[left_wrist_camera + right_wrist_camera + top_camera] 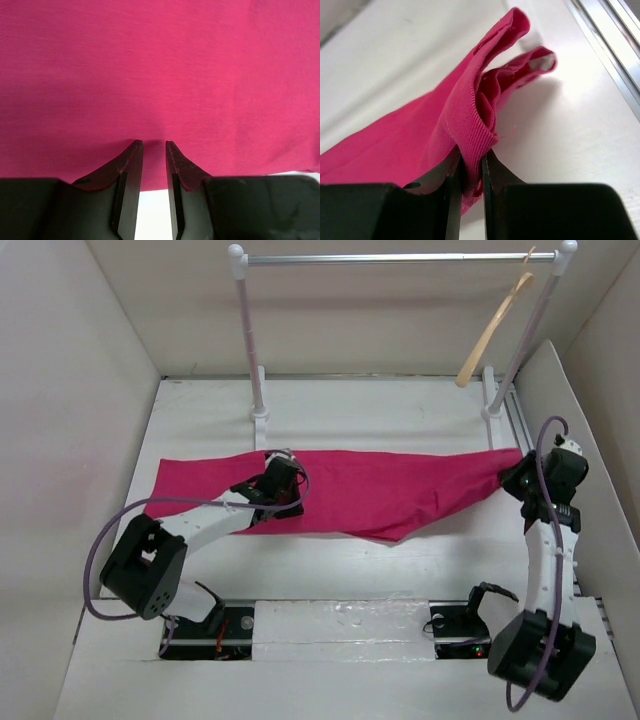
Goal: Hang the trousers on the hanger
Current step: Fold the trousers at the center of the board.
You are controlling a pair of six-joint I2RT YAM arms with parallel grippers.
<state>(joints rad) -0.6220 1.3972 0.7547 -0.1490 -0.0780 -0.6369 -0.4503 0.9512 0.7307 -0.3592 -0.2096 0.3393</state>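
Note:
The magenta trousers [380, 490] lie spread across the table from left to right. My left gripper [280, 502] is down on their near edge, left of the middle. In the left wrist view its jaws [151, 144] stand close together with the tips pressed onto flat cloth [160, 65]; no pinched fold shows between them. My right gripper [518, 472] is at the trousers' right end. It is shut [471, 152] on a bunched, ribbed fold of the fabric [470, 115]. The tan wooden hanger [490, 335] hangs from the right end of the rail, apart from both grippers.
A white-and-silver rail frame [400, 257] stands at the back on two posts [250, 340]. Its feet rest just behind the trousers. White walls close in the table on the left, back and right. A metal track [615, 45] runs along the right side.

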